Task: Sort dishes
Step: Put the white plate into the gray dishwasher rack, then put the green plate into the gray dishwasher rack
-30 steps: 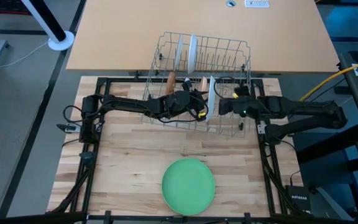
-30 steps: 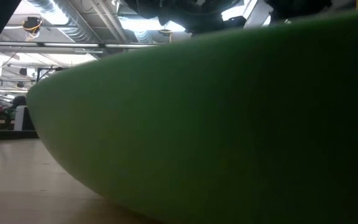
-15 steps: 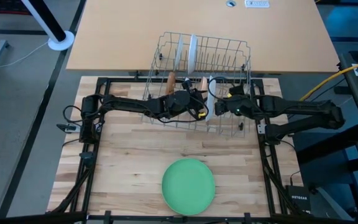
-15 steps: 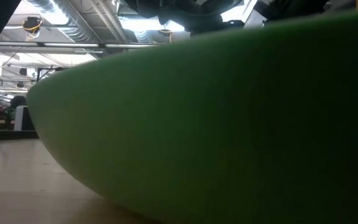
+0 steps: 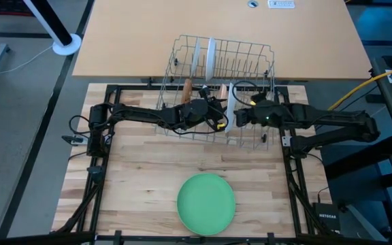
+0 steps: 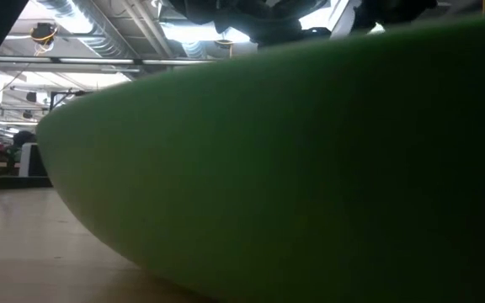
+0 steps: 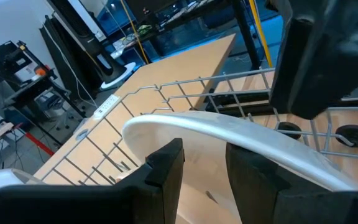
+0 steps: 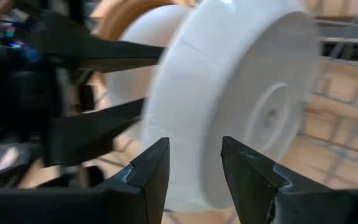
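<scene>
A white plate (image 5: 231,107) stands on edge in the near part of the grey wire rack (image 5: 250,51). It also shows in the left wrist view (image 7: 229,134) and in the right wrist view (image 8: 247,106). My left gripper (image 5: 220,121) is open on the plate's left, its fingers (image 7: 166,171) close under the rim. My right gripper (image 5: 239,117) is open on the plate's right, facing its underside. A large light green plate (image 5: 206,203) lies flat on the table near the front edge and fills the low view (image 6: 310,168). My left gripper's open fingers reach the white plate's rim (image 7: 185,121) level from the table's left. I cannot tell whether they touch it. My right gripper touches nothing.
Two more white plates (image 5: 204,58) stand in the rack's far part. A brown plate (image 5: 188,87) and a tan one (image 5: 222,90) stand nearer. The rack's wires surround both grippers. Bare wooden table (image 5: 135,177) lies between the rack and the green plate.
My right gripper has moved a little toward the table's left, closer to the standing white plate. The plate and my left gripper have kept their places.
</scene>
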Controlling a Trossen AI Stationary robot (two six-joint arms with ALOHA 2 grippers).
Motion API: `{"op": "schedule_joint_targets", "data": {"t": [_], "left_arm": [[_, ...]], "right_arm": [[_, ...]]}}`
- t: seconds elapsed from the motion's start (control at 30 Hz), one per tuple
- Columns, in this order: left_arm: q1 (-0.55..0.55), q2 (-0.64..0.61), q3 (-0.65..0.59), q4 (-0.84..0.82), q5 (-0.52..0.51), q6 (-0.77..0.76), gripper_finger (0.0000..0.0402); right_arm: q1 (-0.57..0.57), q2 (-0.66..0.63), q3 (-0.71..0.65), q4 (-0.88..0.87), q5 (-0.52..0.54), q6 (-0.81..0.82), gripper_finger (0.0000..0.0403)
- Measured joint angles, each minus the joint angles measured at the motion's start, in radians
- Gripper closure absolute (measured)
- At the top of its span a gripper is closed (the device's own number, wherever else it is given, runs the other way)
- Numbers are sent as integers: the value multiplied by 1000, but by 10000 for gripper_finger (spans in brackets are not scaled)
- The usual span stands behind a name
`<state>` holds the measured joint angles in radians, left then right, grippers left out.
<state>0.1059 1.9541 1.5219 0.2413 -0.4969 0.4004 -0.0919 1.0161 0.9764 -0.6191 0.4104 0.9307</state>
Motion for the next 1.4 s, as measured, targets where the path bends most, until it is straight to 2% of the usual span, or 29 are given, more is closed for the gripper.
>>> {"op": "schedule_joint_targets", "data": {"t": [0.3, 0.67, 1.07, 1.2, 1.4], "left_arm": [[0, 0, 0, 0, -5, 2, 286], [-4, -11, 0, 4, -105, 85, 286], [-16, -11, 0, -54, -375, 132, 286], [-44, -20, 0, -58, -408, 146, 286], [-121, -52, 0, -65, -570, 272, 286]], "right_arm": [[1, 5, 0, 9, 3, -1, 251], [1, 5, 0, -102, 26, -2, 251], [0, 5, 0, -187, 42, -10, 251], [0, 5, 0, -193, 95, -104, 251], [0, -4, 0, -195, 140, -173, 251]]}}
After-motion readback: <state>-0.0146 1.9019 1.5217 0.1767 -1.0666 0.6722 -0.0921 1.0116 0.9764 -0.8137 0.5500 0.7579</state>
